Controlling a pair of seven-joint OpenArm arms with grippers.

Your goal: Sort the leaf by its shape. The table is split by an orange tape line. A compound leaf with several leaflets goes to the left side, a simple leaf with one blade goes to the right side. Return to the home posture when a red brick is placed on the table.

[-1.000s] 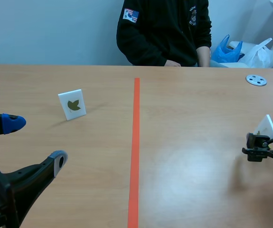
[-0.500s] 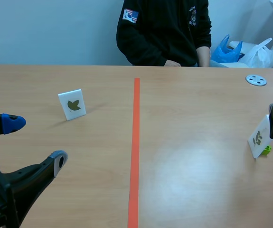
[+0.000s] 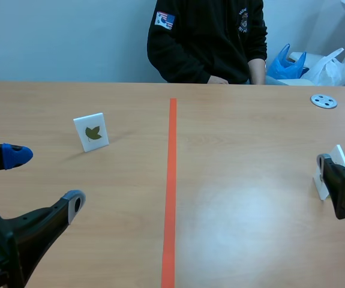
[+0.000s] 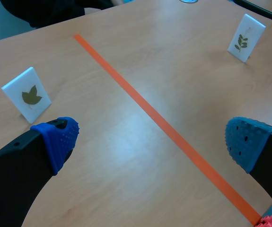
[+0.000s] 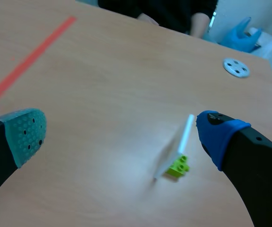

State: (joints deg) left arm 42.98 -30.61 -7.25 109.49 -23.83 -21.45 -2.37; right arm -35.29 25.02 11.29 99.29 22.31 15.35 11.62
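The white upright card with a compound leaf [image 5: 183, 138] is standing edge-on, at about two o'clock from the right gripper [image 5: 121, 133], which is gaping wide and empty, on the right side of the table [image 5: 102, 71].

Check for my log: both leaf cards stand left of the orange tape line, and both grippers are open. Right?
No. The scene view shows only the brown-leaf card left of the orange tape line; the other card stands right of it. Left gripper and right gripper are open.
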